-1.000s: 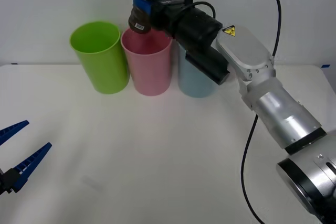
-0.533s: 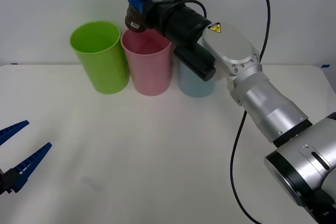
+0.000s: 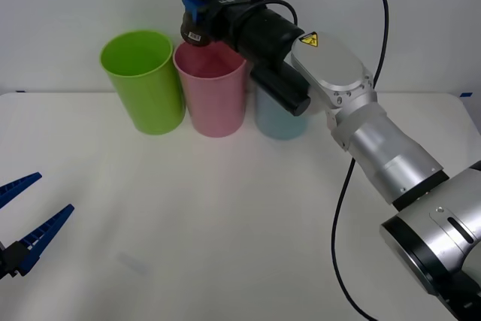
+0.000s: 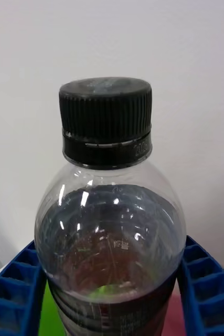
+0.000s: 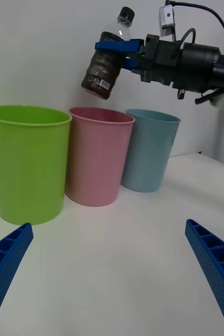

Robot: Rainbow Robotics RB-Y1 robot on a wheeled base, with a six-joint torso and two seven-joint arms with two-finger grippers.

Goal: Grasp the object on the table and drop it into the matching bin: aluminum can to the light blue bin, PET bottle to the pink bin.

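1. The PET bottle [image 4: 109,231] is showing clear glossy plastic under a ribbed black cap [image 4: 106,119].
2. The pink bin [image 5: 99,155] and light blue bin [image 5: 148,149] are looking like smooth plastic.
3. The table [image 3: 225,223] is appearing matt white.

text: none legible | sign: yellow warning triangle [image 3: 309,38] on right arm
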